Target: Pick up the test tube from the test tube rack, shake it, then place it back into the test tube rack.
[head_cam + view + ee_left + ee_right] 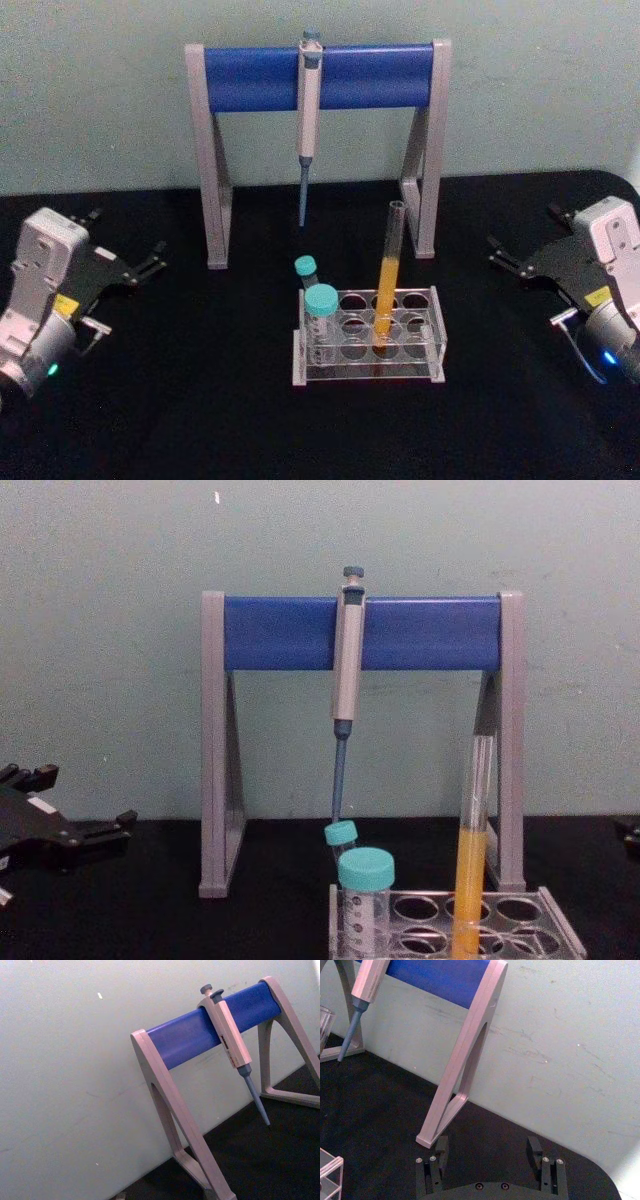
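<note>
Pale wall [90, 100] backs a black surface [200, 420], and nothing of the task looks begun. The test tube [388, 280] stands in the test tube rack [366, 377], orange-yellow liquid in its lower half and its open mouth leaning slightly off upright. The left pincer [126, 240] sits out to one side, fingers spread wide with nothing between them. The right pincer [524, 230] mirrors it on the other side, and the right wrist view shows its fingers [440, 1150] well apart and empty. The rack lies between the two pincers, well apart from each, so the tube is inward of either one. By my reading, the pick, the shake and the return are all left to do

Two teal-capped tubes [321, 300] stand in the rack on the left pincer's side of the test tube, so a reach from that pincer would have to clear them; the right pincer's side looks open. Beyond the rack from both pincers rises a pipette stand [320, 76] with a pipette [309, 110] hanging from its blue bar. The stand's leg on the right pincer's side seems close behind the tube's mouth and could crowd a lift or a shake
</note>
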`<control>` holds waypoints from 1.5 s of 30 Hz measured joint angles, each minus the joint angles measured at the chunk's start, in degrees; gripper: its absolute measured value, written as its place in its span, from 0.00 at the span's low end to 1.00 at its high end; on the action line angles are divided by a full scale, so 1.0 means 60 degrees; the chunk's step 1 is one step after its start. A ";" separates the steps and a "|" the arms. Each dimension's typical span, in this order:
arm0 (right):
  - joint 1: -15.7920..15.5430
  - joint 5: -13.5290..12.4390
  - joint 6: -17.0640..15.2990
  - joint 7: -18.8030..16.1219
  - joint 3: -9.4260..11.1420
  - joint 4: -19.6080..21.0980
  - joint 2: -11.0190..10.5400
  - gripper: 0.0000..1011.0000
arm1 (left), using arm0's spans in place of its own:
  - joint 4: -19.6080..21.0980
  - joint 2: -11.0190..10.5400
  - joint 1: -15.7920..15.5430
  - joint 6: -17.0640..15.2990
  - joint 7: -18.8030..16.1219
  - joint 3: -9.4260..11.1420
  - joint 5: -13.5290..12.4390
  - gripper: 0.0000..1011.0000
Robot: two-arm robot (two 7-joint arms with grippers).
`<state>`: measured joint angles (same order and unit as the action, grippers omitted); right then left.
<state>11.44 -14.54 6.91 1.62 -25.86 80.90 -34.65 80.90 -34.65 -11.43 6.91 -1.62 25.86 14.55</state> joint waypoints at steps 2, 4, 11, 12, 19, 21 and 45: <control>0.0000 0.0000 0.0000 0.0000 0.0000 0.0000 0.0000 0.99 | 0.0000 0.0000 0.0000 0.0000 0.0000 0.0000 0.0000 0.99; 0.0000 0.0000 0.0000 0.0000 0.0000 0.0000 0.0000 0.99 | 0.0000 0.0000 0.0000 0.0000 0.0000 0.0000 0.0000 0.99; 0.0000 -0.0001 0.0000 0.0000 0.0000 0.0000 0.0000 0.99 | 0.0000 0.0000 0.0000 0.0000 0.0000 0.0000 0.0000 0.99; 0.0000 -0.0001 0.0000 0.0000 0.0000 0.0000 0.0000 0.99 | 0.0000 0.0000 0.0000 0.0000 0.0000 0.0000 0.0000 0.99; 0.0000 -0.0001 0.0000 0.0000 0.0000 0.0000 0.0000 0.99 | 0.0000 0.0000 0.0000 0.0000 0.0000 0.0000 0.0000 0.99; 0.0000 -0.0001 -0.0001 0.0000 0.0000 0.0000 0.0000 0.99 | 0.0000 0.0000 0.0000 0.0000 0.0000 -0.0001 0.0000 0.99; 0.0000 -0.0001 -0.0001 0.0000 0.0000 0.0000 0.0000 0.99 | 0.0000 0.0000 0.0000 0.0000 0.0000 0.0000 0.0000 0.99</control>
<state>11.44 -14.55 6.91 1.62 -25.86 80.90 -34.65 80.90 -34.65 -11.43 6.91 -1.62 25.86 14.55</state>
